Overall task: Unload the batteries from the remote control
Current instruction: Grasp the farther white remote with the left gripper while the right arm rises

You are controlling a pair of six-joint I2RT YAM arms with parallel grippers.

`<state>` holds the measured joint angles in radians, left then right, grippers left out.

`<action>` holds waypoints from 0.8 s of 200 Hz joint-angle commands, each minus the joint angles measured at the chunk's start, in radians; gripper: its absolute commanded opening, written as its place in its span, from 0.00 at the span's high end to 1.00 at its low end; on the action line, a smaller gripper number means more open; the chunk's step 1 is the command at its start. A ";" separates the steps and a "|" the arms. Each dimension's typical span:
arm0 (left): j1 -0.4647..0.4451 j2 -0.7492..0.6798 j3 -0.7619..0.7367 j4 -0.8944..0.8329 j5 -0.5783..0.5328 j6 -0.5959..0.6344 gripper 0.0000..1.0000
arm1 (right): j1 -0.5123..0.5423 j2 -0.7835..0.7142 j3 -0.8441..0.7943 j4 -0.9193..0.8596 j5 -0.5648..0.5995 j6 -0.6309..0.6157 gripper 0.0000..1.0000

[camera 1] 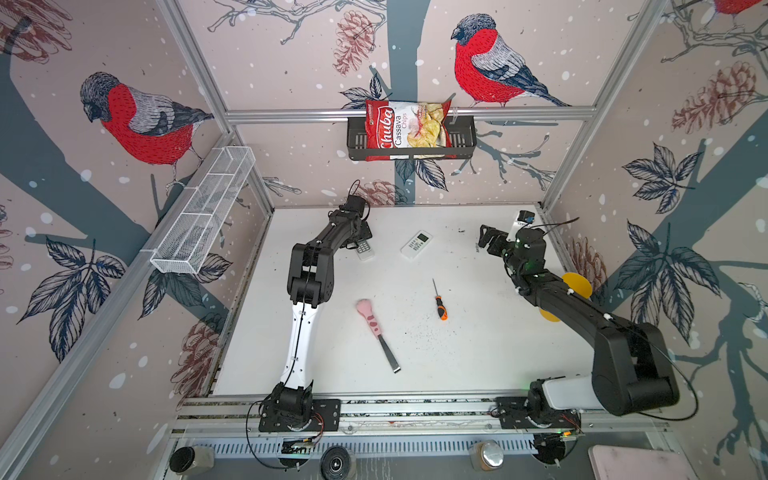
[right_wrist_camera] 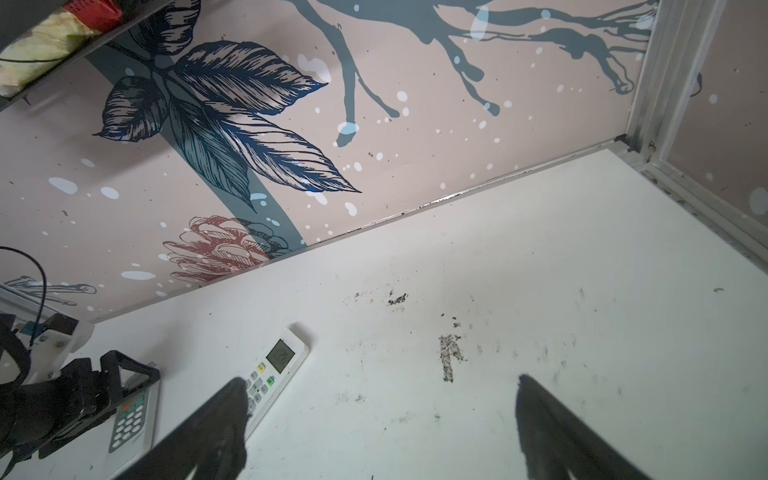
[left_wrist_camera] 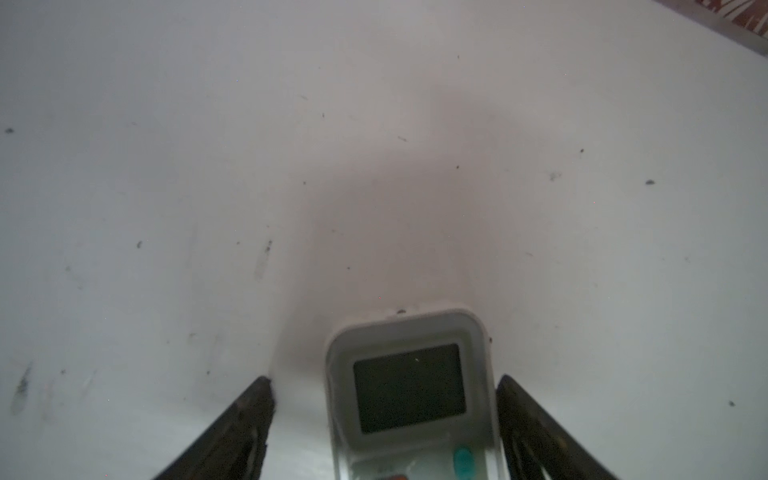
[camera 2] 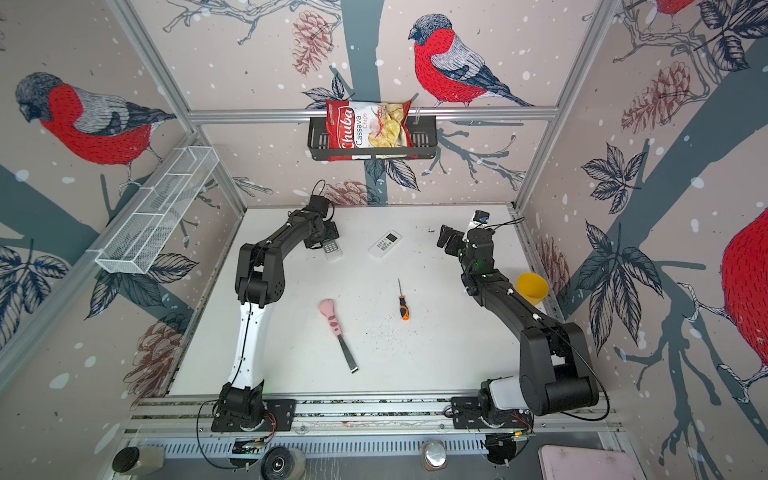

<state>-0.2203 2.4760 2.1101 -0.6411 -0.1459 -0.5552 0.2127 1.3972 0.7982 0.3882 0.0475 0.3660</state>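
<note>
Left hand point(left_wrist_camera: 384, 379) low at far left of table point(camera 1: 457, 353), fingers point(left_wrist_camera: 245, 424) apart, one each side of remote point(camera 1: 365, 249). Right hand point(right_wrist_camera: 381, 379) wide apart, holding nothing, far right. Second remote point(camera 1: 416, 245) far middle. Batteries hidden; cannot tell where.

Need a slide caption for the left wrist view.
Open left gripper straddling a white remote lying screen-up on the table.

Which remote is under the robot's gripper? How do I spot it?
Look at the back of the white table, below the chip bag. The left gripper straddles a white remote there. Unlike the other remote lying free beside it, only its keypad end shows past the gripper.
</note>
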 commanded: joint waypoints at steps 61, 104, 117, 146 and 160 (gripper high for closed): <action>0.000 0.103 0.117 -0.177 -0.037 0.000 0.28 | -0.007 -0.015 -0.005 0.015 -0.037 0.013 0.00; -0.014 0.098 0.100 -0.164 -0.031 0.003 0.34 | -0.007 -0.017 -0.004 0.014 -0.047 0.016 0.00; -0.022 0.098 0.099 -0.155 -0.025 0.001 0.37 | -0.008 -0.017 -0.007 0.013 -0.048 0.015 0.01; -0.035 0.101 0.103 -0.140 -0.013 -0.005 0.45 | -0.009 -0.019 -0.008 0.012 -0.053 0.015 0.00; -0.038 0.103 0.104 -0.138 -0.013 -0.005 0.47 | -0.009 -0.019 -0.009 0.015 -0.056 0.018 0.01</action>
<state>-0.2470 2.5565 2.2223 -0.6903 -0.2504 -0.5449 0.2066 1.3865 0.7914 0.3855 0.0013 0.3721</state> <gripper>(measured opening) 0.556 0.995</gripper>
